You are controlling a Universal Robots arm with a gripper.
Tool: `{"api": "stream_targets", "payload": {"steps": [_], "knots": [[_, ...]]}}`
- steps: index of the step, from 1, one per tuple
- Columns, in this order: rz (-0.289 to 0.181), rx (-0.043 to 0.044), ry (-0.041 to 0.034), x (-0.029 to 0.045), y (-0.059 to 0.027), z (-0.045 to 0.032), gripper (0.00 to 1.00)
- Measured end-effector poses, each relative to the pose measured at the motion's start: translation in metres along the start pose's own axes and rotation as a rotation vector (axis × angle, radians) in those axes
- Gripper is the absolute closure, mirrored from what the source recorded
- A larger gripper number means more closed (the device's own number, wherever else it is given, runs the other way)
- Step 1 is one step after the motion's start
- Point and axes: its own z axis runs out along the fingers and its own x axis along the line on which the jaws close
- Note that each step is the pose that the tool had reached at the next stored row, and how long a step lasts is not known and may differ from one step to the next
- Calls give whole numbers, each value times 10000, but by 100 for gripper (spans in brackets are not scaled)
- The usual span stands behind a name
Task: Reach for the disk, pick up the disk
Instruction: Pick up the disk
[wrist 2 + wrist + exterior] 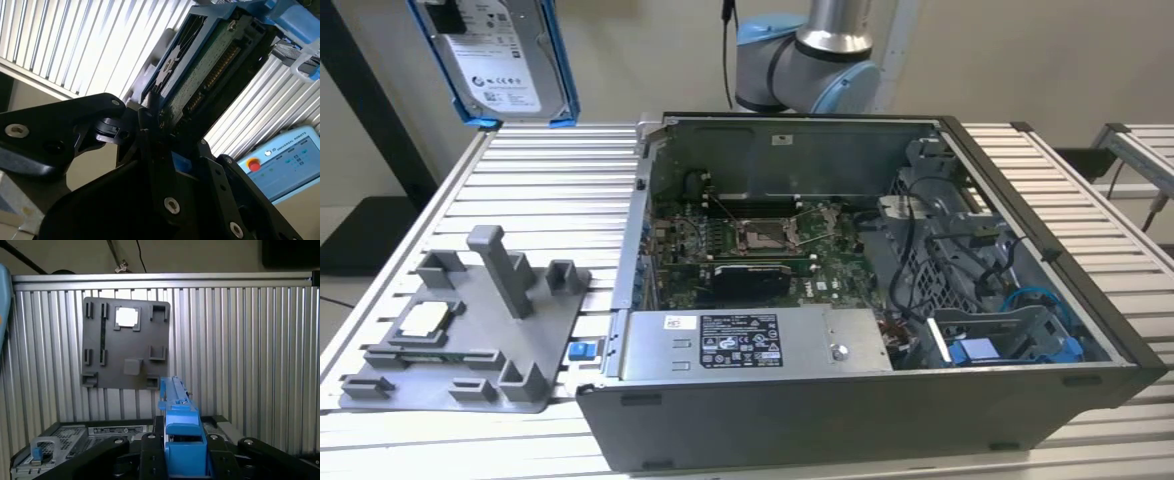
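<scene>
The disk (pixel 500 60) hangs high above the slatted table at the exterior view's far left, upright, with its white label facing the camera and its blue bracket along the sides. In the second wrist view the disk (pixel 210 65) shows its green circuit-board underside, and my gripper (pixel 170 135) is shut on its upper end. In the first wrist view the disk's blue bracket (pixel 179 420) stands edge-on between the black fingers (pixel 150 450) of my gripper (pixel 182 442).
An open computer case (pixel 1067 330) stands on the slatted table (pixel 520 190), with a labelled power-supply box (pixel 747 342) inside at the front. A grey fixture plate (pixel 467 330) carrying a small square chip (pixel 427 318) lies left of the case. The arm's base (pixel 807 60) rises behind.
</scene>
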Motion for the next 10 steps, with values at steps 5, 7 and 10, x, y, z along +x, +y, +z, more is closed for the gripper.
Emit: {"api": "stream_targets", "payload": {"steps": [5,7,10], "knots": [[0,-1,1,-5,-102,0,100],[0,-1,0,-8,-150,1,100],[1,0,0,-12,-224,1,100]]}}
